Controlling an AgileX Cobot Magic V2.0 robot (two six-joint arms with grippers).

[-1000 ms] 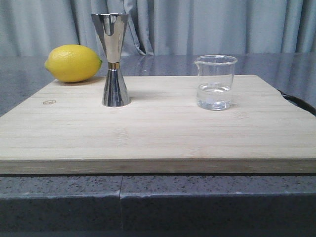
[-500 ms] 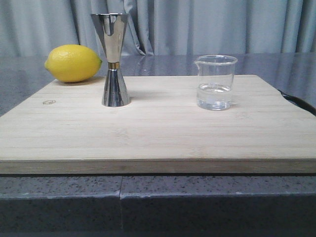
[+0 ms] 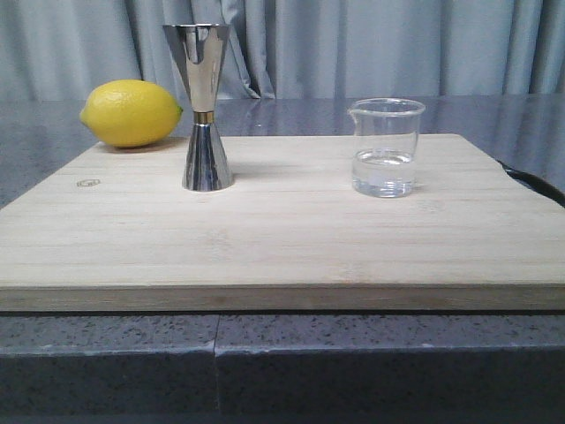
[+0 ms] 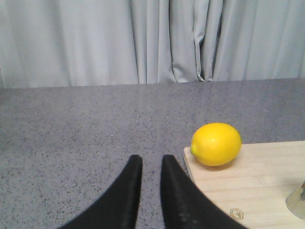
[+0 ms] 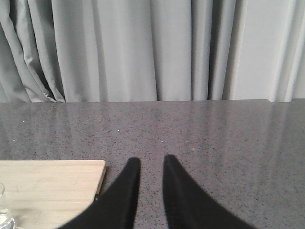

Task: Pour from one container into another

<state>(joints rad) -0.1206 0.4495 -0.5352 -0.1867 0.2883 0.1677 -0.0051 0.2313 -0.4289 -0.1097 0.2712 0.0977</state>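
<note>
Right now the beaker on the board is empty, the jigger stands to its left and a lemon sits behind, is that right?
Not quite: the beaker is not empty; the front view shows clear liquid in its bottom part. The rest holds: it stands on the board, the jigger to its left, the lemon behind.

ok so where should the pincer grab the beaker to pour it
Grip the beaker around its upper wall, above the liquid and below the flared rim, coming in level from the right side. It stands upright on the board with its lip pointing left toward the jigger, so a right-side grip likely keeps the lip clear for tipping. The right pincer sits nearest.
</note>
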